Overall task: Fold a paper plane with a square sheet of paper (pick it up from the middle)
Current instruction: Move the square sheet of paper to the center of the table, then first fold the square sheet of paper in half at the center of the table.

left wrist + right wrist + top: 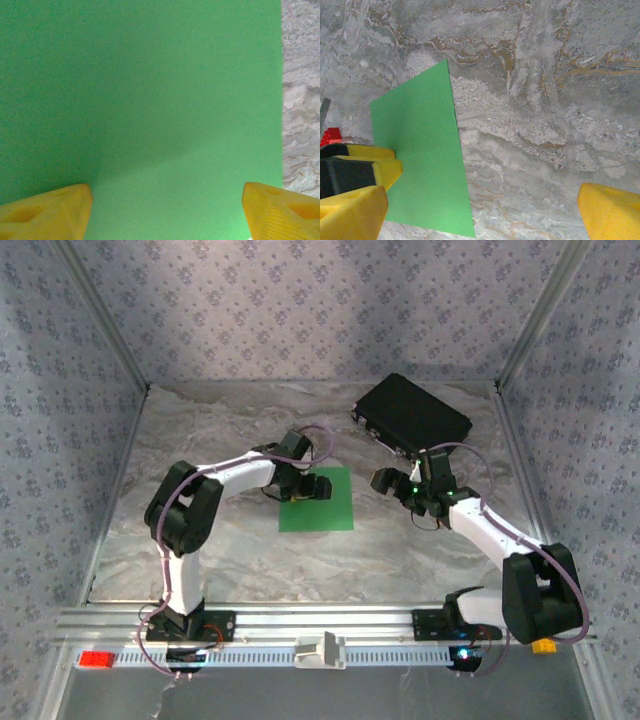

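The square sheet of paper [325,508] is bright green and lies flat on the marbled table, left of centre. My left gripper [306,487] hovers low over the sheet's upper left part. It is open: its yellow fingertips [50,212] stand wide apart with bare green paper [150,100] between them, and the gripper [167,215] holds nothing. My right gripper [386,480] is just right of the sheet, over bare table. In the right wrist view that gripper [480,215] is open and the sheet [420,165] lies to its left. The left gripper's yellow finger [382,167] rests over the sheet's edge.
A black rectangular case [412,412] lies at the back right, close behind my right arm. A small red block [97,659] and a white piece [320,650] sit on the front rail. Patterned walls [60,390] close in the table on three sides.
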### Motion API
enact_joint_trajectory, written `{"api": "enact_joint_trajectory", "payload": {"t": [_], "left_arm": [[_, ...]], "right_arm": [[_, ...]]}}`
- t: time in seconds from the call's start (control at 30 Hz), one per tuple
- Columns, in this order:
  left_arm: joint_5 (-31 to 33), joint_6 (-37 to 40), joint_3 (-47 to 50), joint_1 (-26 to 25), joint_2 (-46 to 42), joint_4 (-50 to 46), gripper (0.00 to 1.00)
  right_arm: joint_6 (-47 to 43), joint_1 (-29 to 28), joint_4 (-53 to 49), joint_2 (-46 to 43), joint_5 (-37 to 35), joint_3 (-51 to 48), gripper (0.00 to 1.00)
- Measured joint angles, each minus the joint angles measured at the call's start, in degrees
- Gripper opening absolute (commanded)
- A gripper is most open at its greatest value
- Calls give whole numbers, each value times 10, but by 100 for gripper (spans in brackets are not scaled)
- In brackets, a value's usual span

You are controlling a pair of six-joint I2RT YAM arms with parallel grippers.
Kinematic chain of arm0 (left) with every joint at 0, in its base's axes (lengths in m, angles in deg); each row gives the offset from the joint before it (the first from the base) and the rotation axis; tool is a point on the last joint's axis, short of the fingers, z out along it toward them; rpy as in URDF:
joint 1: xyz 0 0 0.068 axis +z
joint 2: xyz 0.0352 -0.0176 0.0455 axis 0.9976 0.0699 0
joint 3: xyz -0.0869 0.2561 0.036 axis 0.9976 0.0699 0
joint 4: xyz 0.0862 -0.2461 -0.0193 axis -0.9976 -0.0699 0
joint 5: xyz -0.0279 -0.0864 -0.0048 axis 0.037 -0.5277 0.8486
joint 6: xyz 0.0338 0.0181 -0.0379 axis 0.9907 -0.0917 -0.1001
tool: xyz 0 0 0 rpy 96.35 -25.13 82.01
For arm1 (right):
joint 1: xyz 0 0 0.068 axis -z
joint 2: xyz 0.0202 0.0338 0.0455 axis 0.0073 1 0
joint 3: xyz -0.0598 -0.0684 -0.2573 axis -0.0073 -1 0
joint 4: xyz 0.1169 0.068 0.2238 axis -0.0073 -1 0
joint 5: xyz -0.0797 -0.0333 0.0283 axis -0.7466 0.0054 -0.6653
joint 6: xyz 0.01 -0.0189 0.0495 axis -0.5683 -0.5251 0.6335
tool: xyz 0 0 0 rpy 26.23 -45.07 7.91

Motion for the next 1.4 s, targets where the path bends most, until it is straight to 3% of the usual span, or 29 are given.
{"api": "enact_joint_trajectory", "payload": {"t": [0.4, 0.67, 1.03, 1.4], "left_arm": [[13, 24, 61, -34, -43, 12, 76], [42, 26, 82, -44, -73, -37, 78], [106, -95, -60, -72, -38, -141, 87], [153, -125, -128, -107, 56, -242, 94]], "right_arm": [[8, -2, -2, -2, -25, 0, 99], [18, -5, -14, -18, -57, 0, 99], [27, -5, -22, -43, -47, 1, 99], [27, -5, -36, -53, -47, 2, 99]]}}
